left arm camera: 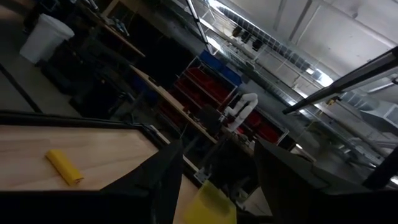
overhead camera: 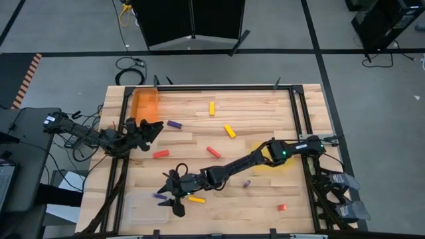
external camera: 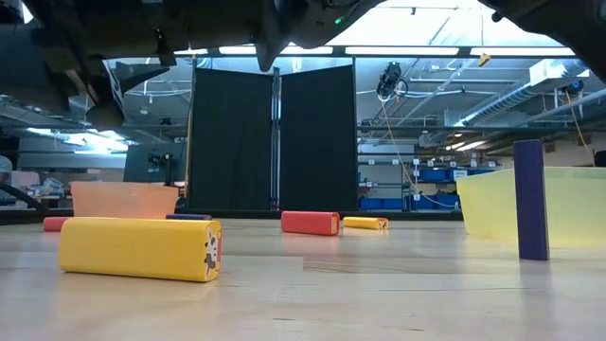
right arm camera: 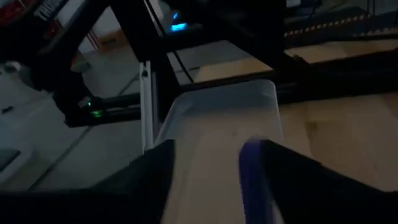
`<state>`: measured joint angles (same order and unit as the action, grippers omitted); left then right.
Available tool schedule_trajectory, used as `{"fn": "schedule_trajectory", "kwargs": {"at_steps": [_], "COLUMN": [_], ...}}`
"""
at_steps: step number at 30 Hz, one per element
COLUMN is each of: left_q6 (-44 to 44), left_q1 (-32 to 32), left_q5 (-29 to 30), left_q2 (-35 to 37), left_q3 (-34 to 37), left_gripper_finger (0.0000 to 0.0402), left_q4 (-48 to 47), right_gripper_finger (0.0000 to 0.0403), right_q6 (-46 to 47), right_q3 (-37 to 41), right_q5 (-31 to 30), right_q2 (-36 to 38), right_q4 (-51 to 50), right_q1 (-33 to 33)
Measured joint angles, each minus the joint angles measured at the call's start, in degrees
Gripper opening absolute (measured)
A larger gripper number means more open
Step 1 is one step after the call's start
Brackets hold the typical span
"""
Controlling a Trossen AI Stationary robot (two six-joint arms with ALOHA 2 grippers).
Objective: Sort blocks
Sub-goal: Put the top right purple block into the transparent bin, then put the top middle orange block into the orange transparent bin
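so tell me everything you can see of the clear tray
The clear tray is a translucent, colourless, plastic-looking rectangular bin with rounded corners and a raised rim. It sits flat at the table's near-left corner, faint against the wood from above. It looks empty. The right end effector hovers over its edge, opening around a purple block.

A yellow block (external camera: 139, 249) lies on its side nearest the camera on the wooden table (external camera: 379, 294). A purple block (external camera: 531, 200) stands upright at right, before a translucent yellow tray (external camera: 578, 204). Farther back lie a red block (external camera: 311, 223), another yellow block (external camera: 365, 224) and an orange tray (external camera: 123, 200). Dark shapes overhead are probably robot arms.
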<state>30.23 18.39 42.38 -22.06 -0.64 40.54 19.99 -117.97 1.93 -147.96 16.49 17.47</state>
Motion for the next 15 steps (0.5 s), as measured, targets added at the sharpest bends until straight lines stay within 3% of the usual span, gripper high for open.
{"fn": "schedule_trajectory", "kwargs": {"at_steps": [4, 8, 11, 15], "left_q6": [0.0, -0.1, -0.1, -0.2], "left_q1": [0.0, 0.0, 0.0, 0.0], "left_q5": [-1.9, -2.7, -2.6, -3.0], "left_q2": [0.0, 0.0, 0.0, -0.1], "left_q3": [0.0, 0.0, 0.0, 0.0], "left_gripper_finger": [0.0207, 0.0207, 0.0207, 0.0207], "left_q4": [0.0, -0.3, -0.6, -2.9], "right_gripper_finger": [0.032, 0.0318, 0.0299, 0.0273], "right_q6": [-1.9, -6.6, -9.7, -10.7], "right_q3": [0.1, 5.6, 14.9, 33.7], "right_q5": [0.0, -1.8, -5.5, -11.5], "right_q2": [0.7, 5.7, 12.8, 24.2], "right_q4": [2.8, 6.8, 11.1, 22.3], "right_q1": [-0.1, 0.1, -0.3, -1.9]}}
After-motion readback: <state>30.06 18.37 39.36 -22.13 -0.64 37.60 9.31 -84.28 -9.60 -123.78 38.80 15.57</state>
